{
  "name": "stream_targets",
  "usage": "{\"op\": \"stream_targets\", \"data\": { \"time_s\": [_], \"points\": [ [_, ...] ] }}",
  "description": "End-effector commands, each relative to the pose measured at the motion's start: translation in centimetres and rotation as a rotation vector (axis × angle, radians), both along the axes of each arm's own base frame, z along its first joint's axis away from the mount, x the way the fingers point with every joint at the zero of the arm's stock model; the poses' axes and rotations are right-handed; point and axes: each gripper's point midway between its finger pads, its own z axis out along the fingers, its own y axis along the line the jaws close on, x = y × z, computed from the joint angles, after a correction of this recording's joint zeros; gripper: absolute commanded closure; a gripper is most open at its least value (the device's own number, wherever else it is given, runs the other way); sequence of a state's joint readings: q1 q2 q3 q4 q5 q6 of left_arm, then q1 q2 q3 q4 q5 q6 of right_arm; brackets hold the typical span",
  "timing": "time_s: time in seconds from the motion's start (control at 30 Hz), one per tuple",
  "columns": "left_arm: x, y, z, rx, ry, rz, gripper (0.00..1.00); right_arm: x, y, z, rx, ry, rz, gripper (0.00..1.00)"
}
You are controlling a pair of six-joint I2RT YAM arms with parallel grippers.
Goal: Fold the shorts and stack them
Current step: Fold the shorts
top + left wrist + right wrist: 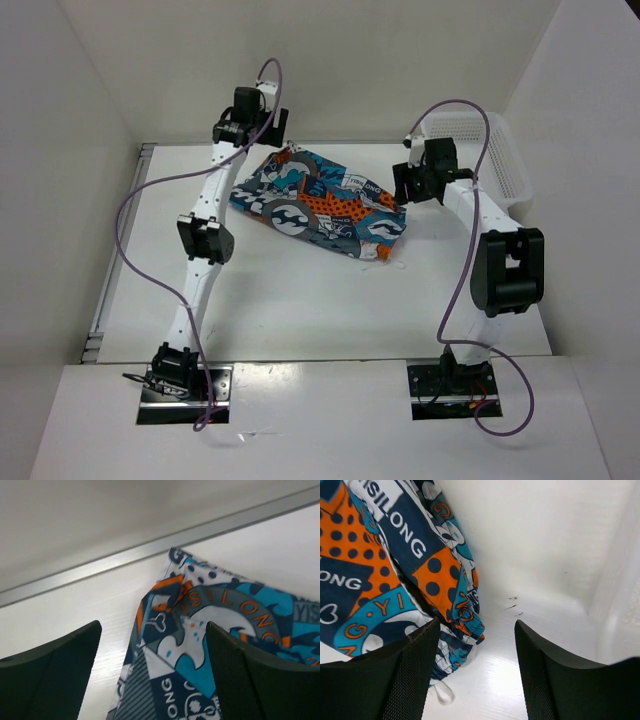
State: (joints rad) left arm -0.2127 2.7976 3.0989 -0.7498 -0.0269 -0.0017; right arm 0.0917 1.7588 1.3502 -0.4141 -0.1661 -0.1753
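The shorts (pixel 318 205) lie on the far half of the white table (pixel 300 320), folded into a rough oblong that slants from far left to nearer right. The fabric is soft and thin, printed in patches of blue, orange, white and grey: dotted squares, lettering and grey round wave badges. Its top is creased and rumpled. The right end is gathered and puckered like an elastic waistband, and a white drawstring (pixel 442 692) trails from it onto the table.

My left gripper (pixel 152 625) hangs over the far left corner of the bundle, jaws spread wide and gripping nothing. That corner shows between my two dark, mesh-textured fingers (pixel 55 675), closer to the right one. Just beyond the corner a grey metal rail (pixel 125 560) runs along the foot of the back wall.

My right gripper (pixel 477 622) is at the right end of the shorts, also spread apart and empty. The puckered edge lies just beside my left finger there, and bare table fills most of the gap.

My left arm reaches far forward, nearly straight. My right arm is bent at the elbow, its wrist turned in toward the cloth. A white slotted plastic basket (pixel 500 150) stands just beyond it at the far right.
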Motion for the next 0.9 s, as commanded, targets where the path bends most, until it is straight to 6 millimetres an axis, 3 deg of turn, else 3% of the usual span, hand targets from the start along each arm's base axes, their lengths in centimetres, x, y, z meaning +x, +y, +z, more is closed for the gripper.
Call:
{"op": "stream_targets", "data": {
  "time_s": [0.0, 0.03, 0.1, 0.17, 0.2, 0.3, 0.33, 0.4, 0.47, 0.57, 0.7, 0.73, 0.87],
  "points": [
    [-1.8, 3.8, 4.4, -0.035, 0.007, 0.005, 0.08, 1.3, 0.4, 5.8, 0.048, -0.134, -0.064, 0.33],
    [-3.2, 4.6, 2.8, -0.034, 0.095, 0.002, 0.06, 0.8, 0.2, 5.5, 0.04, -0.119, -0.071, 0.33],
    [-4.6, 6.6, 1.3, -0.067, 0.188, -0.006, 0.06, -0.4, 0.2, 4.3, 0.048, -0.071, -0.086, 0.33],
    [-7.2, 7.2, -0.3, -0.122, 0.317, -0.042, 0.06, -2.6, 0.7, 1.6, 0.07, 0.032, -0.071, 0.32],
    [-8.1, 8.7, -0.9, -0.141, 0.365, -0.027, 0.01, -3.5, 1.4, 0.8, 0.114, 0.075, -0.068, 0.32],
    [-8.9, 9.9, -2.3, -0.196, 0.426, -0.036, 0.01, -4.8, 2.0, -1.6, 0.17, 0.167, -0.115, 0.32],
    [-8.8, 10.1, -3.7, -0.187, 0.45, -0.022, 0.01, -4.6, 2.1, -2.2, 0.177, 0.176, -0.125, 0.34],
    [-9.1, 8.7, -4.3, -0.195, 0.472, -0.053, 0.01, -4.4, 1.8, -4.1, 0.167, 0.222, -0.155, 0.36],
    [-9.4, 7.7, -4.8, -0.208, 0.493, -0.078, 0.01, -3.4, 1.4, -4.6, 0.145, 0.216, -0.187, 0.39],
    [-9.9, 7.7, -6.0, -0.21, 0.532, -0.074, 0.01, -2.8, 1.7, -6.0, 0.132, 0.237, -0.185, 0.44],
    [-10.5, 8.4, -8.6, -0.217, 0.61, -0.054, 0.01, -2.2, 3.7, -7.5, 0.091, 0.258, -0.163, 0.55],
    [-10.7, 9.2, -9.2, -0.211, 0.627, -0.032, 0.01, -1.3, 4.1, -7.6, 0.091, 0.245, -0.182, 0.6],
    [-11.8, 9.3, -11.9, -0.208, 0.717, -0.017, 0.01, 2.0, 3.0, -7.6, 0.018, 0.181, -0.273, 0.72]
  ]
}}
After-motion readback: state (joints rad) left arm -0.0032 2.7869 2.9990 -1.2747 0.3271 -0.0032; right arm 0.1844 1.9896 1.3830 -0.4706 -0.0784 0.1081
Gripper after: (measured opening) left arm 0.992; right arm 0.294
